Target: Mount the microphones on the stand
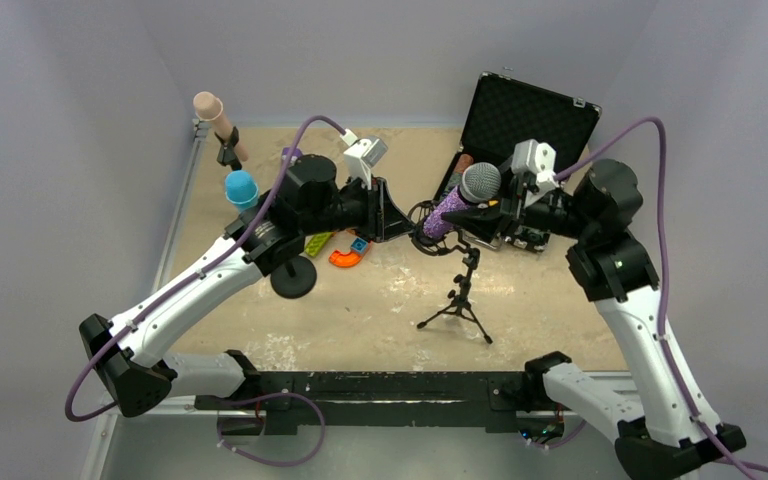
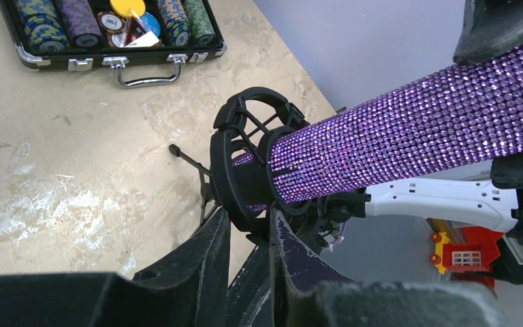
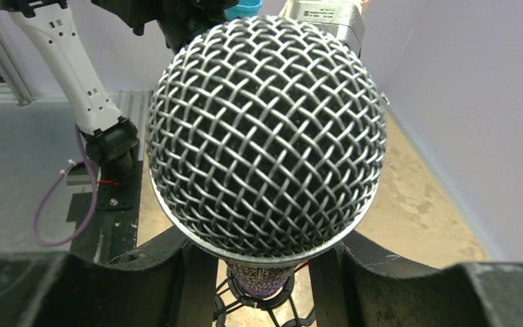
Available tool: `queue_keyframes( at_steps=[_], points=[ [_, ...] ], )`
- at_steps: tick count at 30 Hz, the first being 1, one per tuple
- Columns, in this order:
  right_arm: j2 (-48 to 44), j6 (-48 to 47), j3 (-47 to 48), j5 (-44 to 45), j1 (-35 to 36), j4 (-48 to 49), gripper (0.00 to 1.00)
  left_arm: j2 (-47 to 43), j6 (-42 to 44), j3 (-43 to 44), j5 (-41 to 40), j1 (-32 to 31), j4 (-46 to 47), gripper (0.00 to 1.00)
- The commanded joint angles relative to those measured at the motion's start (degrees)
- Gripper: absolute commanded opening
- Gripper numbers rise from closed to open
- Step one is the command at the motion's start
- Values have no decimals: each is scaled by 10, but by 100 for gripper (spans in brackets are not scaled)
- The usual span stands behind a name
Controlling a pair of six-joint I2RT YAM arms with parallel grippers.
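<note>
The glittery purple microphone (image 1: 447, 212) with a silver mesh head (image 3: 265, 129) hangs tilted above the table. My right gripper (image 1: 487, 210) is shut on its body just under the head (image 3: 263, 253). Its tail sits inside the black shock-mount ring (image 2: 242, 174) on top of the small tripod stand (image 1: 460, 300). My left gripper (image 1: 403, 218) is shut on the lower edge of that ring (image 2: 248, 221). The purple body (image 2: 415, 129) runs up to the right. The pale pink microphone (image 1: 215, 115) and the light blue microphone (image 1: 242, 187) sit in clips on a taller stand at the back left.
The taller stand's round black base (image 1: 293, 277) sits under my left arm. An open black case (image 1: 525, 115) of poker chips (image 2: 75, 20) lies at the back right. An orange toy (image 1: 345, 258) and a green piece (image 1: 318, 243) lie near the left gripper. Walls close in on three sides.
</note>
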Motion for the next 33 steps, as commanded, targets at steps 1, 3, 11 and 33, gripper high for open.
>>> queue_keyframes(
  at_steps=[1,3,11,33],
  points=[
    [50,57,-102,40,-21,-117,0,-27,17,9,102,-22,118,0],
    [28,130,-141,97,-71,-47,0,-33,16,1,98,-21,121,0],
    [-3,197,-215,55,-143,15,0,-43,9,-19,95,-19,146,0],
    [-32,-28,-125,195,83,-105,0,-38,31,-3,83,-18,115,0]
  ],
)
